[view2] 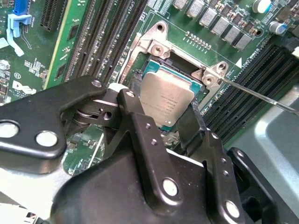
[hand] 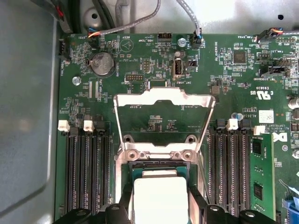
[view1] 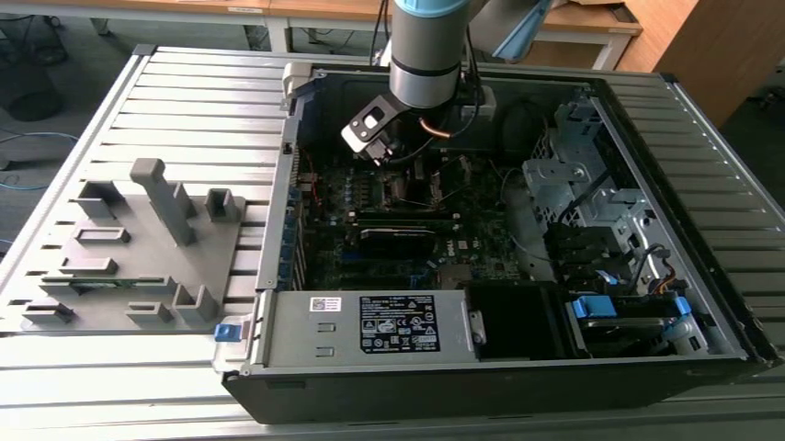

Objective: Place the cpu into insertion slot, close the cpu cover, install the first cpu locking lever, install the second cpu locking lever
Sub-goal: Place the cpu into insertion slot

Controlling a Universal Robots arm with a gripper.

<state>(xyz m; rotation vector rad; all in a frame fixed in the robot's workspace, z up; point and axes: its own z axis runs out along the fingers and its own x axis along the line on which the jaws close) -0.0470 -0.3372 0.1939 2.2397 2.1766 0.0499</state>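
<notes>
The cpu (view2: pixel 166 98) is a silver-topped square chip lying level in the insertion slot (view2: pixel 139 77), a dark socket with a silver rim on the green board. My gripper (view2: pixel 163 111) reaches straight down over it, and its black fingers (view2: pixel 140 133) press the chip's two opposite edges. In the first wrist view the cpu (hand: pixel 160 198) shows bright between the fingers. Beyond it the cpu cover (hand: pixel 163 98), a thin silver frame, stands swung open and away from the slot (hand: pixel 159 165). A thin locking lever rod (view2: pixel 261 95) sticks out to one side. In the exterior view the gripper (view1: pixel 390 152) hangs inside the open computer case.
Rows of black memory slots (hand: pixel 86 172) flank the socket on both sides. A grey fixture tray (view1: pixel 135 248) lies at the exterior view's left of the case. A power supply (view1: pixel 392 326) and drive cage (view1: pixel 589 211) crowd the near and right parts of the case.
</notes>
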